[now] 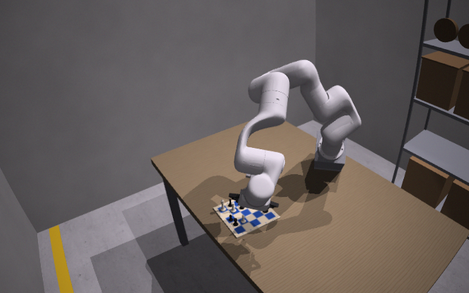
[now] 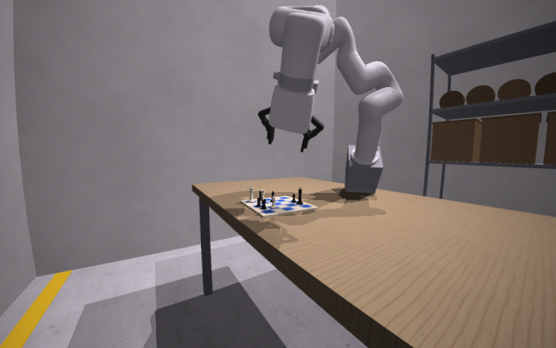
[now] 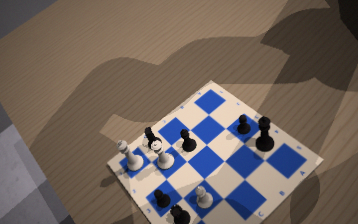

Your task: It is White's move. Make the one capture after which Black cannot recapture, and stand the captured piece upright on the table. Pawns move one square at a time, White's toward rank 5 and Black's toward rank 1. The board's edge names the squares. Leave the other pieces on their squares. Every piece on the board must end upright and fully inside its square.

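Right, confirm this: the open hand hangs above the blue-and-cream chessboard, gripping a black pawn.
Wrong on the pawn. The hand hangs above the blue-and-cream chessboard open, but grips nothing; the exterior view shows its fingers spread apart with only air between them.
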